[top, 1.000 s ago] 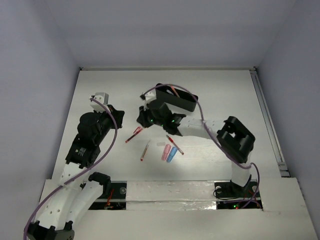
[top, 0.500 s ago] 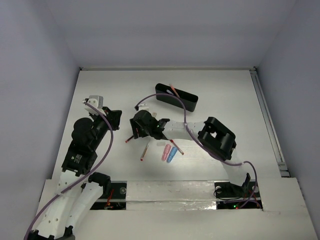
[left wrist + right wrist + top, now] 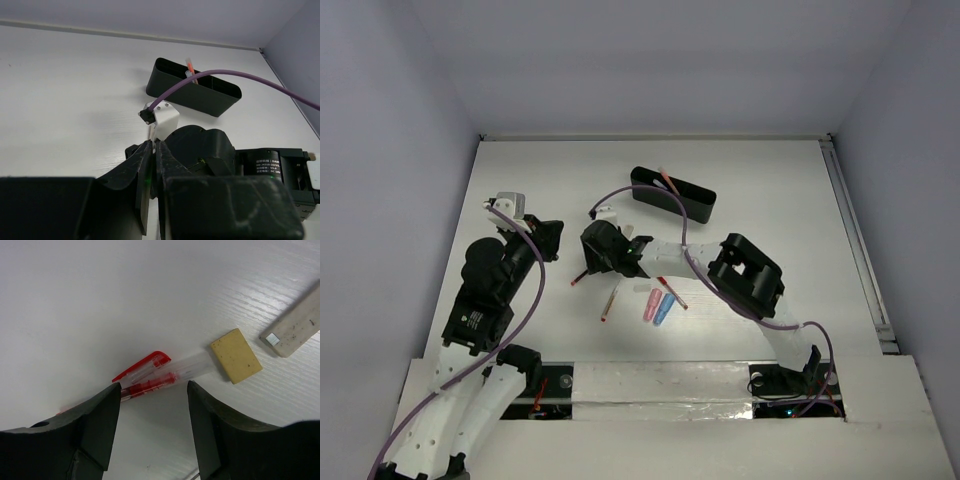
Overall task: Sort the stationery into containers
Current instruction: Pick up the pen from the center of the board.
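The right gripper point(image 3: 154, 407) is hung low over the table, jaws spread wide and empty, apparently so the red pen point(image 3: 147, 379) can be straddled across its barrel. The pen is seen lying flat between the two fingers, just ahead of the tips, untouched. A tan eraser point(image 3: 236, 356) is seen just beside its clear end. The left gripper point(image 3: 152, 172) is held raised, clenched on nothing, likely for clearance. The black tray point(image 3: 672, 196) is well apart.

Black-and-white arms point(image 3: 483, 287), purple cables point(image 3: 225, 73)
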`<state>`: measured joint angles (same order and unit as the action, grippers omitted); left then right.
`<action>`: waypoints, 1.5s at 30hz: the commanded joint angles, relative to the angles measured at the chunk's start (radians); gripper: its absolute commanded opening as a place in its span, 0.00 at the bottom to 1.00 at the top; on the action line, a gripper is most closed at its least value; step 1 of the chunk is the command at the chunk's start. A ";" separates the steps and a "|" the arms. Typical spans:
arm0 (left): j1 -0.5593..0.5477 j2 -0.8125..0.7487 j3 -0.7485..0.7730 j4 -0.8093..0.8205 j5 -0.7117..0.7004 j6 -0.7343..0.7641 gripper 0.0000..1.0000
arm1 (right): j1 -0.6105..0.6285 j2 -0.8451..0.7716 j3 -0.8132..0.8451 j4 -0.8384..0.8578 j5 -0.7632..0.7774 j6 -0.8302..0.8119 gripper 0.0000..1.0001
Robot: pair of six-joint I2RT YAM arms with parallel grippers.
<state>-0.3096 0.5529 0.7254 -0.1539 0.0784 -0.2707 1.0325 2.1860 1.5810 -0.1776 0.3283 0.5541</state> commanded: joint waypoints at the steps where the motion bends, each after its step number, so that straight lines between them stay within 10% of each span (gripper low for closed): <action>1: -0.010 -0.010 0.009 0.045 0.006 -0.004 0.06 | 0.011 0.021 0.043 -0.029 0.049 0.001 0.61; 38: -0.010 -0.007 0.009 0.047 0.000 -0.001 0.06 | 0.011 0.035 0.036 -0.135 0.166 -0.046 0.35; 45: -0.010 -0.005 0.009 0.045 -0.002 -0.001 0.06 | 0.011 0.020 0.030 -0.148 0.187 -0.051 0.13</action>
<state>-0.3145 0.5522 0.7254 -0.1539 0.0780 -0.2707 1.0355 2.1952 1.5948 -0.2668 0.4801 0.5098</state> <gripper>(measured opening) 0.058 0.154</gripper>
